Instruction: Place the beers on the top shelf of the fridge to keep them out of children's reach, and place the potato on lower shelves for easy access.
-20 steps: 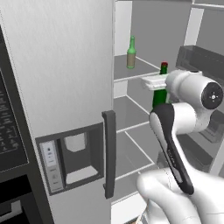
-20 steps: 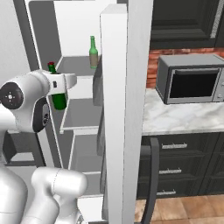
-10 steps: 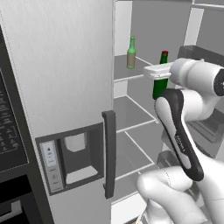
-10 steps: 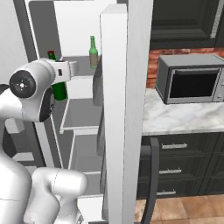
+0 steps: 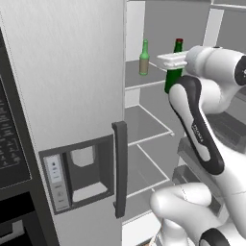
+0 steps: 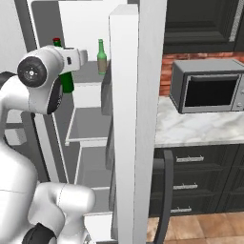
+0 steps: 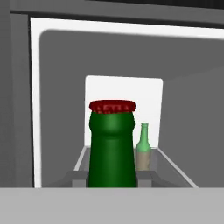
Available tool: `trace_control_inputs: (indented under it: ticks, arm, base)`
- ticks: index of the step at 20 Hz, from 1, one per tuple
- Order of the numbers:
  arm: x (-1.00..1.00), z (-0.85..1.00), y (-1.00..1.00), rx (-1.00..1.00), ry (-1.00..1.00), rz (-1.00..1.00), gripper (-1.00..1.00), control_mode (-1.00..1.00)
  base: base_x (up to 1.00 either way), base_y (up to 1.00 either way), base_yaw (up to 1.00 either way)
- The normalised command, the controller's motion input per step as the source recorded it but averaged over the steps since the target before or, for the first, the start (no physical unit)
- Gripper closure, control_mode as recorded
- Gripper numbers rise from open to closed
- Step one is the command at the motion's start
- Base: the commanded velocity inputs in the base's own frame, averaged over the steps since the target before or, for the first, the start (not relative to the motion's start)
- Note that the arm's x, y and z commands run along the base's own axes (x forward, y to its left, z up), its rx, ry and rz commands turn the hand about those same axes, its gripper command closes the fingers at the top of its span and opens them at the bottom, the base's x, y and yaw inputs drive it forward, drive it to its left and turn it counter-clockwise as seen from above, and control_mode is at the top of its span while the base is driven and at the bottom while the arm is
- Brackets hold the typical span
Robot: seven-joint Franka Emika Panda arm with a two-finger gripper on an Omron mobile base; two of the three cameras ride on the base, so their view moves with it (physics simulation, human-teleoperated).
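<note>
My gripper point(image 5: 173, 61) is shut on the neck of the dark green beer point(image 5: 173, 77), just under its red cap. The bottle hangs upright at the front right of the fridge's top shelf point(image 5: 137, 79); whether its base touches the shelf I cannot tell. The paler olive beer point(image 5: 144, 58) stands upright farther back on that shelf. In the hand view the dark green beer point(image 7: 112, 146) is close up, with the olive beer point(image 7: 143, 153) behind it to the right. From the right, the gripper point(image 6: 71, 57) holds the green beer point(image 6: 67, 82) left of the olive beer point(image 6: 101, 57). Lower shelves point(image 5: 144, 126) are bare. The potato is out of view.
The closed fridge door point(image 5: 72, 110), with its dispenser and dark bar handle point(image 5: 120, 168), stands left of the arm. Dark bins point(image 5: 197, 158) sit low on the right of the interior. A microwave point(image 6: 207, 90) rests on the marble counter point(image 6: 190, 126) beside the fridge.
The arm has lifted the dark green beer from mid-shelf height up to the level of the top shelf and carried it slightly inward. The olive beer has stayed put.
</note>
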Motion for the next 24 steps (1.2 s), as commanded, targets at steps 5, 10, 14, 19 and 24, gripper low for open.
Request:
trace_control_inputs:
  ticks: [5,10,14,19,24]
  arm:
    - [0.41,0.04,0.00,0.05,-0.01,0.00,1.00,-1.00]
    - [0.42,0.00,0.00,0.04,0.00,0.02,1.00,-1.00]
    - [0.41,0.00,0.00,0.01,0.00,0.03,1.00,-1.00]
    - [0.41,0.00,0.00,0.00,0.00,0.02,1.00,-1.00]
    - [0.37,-0.03,0.00,0.00,0.00,0.01,1.00,-1.00]
  base:
    - [0.00,0.00,0.00]
    - [0.00,0.00,0.00]
    - [0.00,0.00,0.00]
    - [0.00,0.00,0.00]
    - [0.00,0.00,0.00]
